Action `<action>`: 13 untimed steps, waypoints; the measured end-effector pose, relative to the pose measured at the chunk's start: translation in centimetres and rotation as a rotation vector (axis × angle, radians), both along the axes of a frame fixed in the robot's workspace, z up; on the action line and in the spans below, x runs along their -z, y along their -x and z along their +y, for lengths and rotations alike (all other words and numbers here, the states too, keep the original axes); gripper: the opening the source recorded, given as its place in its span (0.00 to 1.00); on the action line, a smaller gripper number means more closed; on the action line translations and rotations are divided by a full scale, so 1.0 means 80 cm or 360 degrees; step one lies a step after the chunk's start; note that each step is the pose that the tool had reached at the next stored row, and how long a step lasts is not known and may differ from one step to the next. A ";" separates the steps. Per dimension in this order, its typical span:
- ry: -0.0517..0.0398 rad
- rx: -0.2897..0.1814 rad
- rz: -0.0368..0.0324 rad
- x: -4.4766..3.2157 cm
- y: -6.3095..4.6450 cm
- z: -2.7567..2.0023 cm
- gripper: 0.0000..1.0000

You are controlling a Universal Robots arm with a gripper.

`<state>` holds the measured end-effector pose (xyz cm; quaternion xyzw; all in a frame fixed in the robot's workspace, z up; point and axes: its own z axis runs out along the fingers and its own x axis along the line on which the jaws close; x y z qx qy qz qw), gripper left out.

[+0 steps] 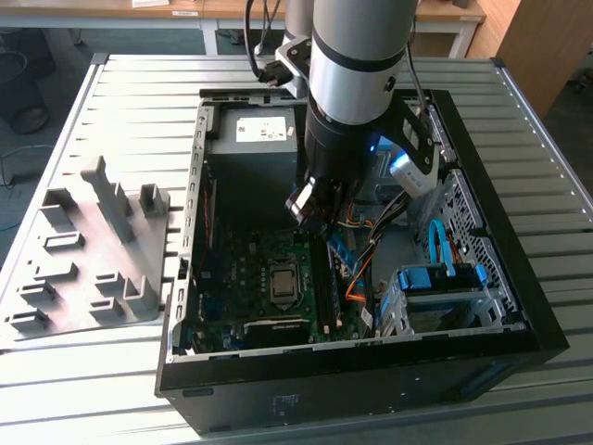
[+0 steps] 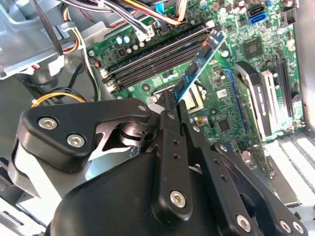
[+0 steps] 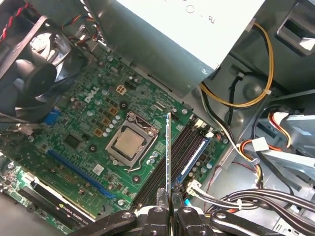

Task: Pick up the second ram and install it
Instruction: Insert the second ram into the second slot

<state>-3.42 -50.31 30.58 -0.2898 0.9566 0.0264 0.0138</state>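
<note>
- The gripper (image 1: 313,209) is hanging inside the open computer case (image 1: 505,306), its claw pinched narrow on the second ram (image 2: 199,64).
- In the first wrist view the fingers (image 3: 160,199) are pressing on both faces of the stick, which is showing edge-on as a thin line.
- The stick is hovering over the motherboard (image 3: 78,147), above the strip between the processor socket (image 3: 132,143) and the long black memory sockets (image 3: 186,145), and is not sitting in any of them.
- Its blue face is carrying small pale markings that are too fine to read.
- The power supply (image 1: 255,134) is wearing a white label with dark print that is not legible.
- A grey tray (image 1: 93,250) is lying on the slatted table (image 1: 139,93), outside the case on the exterior view's left.
</note>
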 end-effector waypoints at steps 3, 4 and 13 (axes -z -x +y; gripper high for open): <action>0.0000 0.0032 0.0000 0.0000 0.000 0.0000 0.14; 0.0000 0.0044 0.0000 0.0001 0.000 0.0000 0.14; 0.0004 0.0145 0.0000 0.0005 0.000 0.0000 0.14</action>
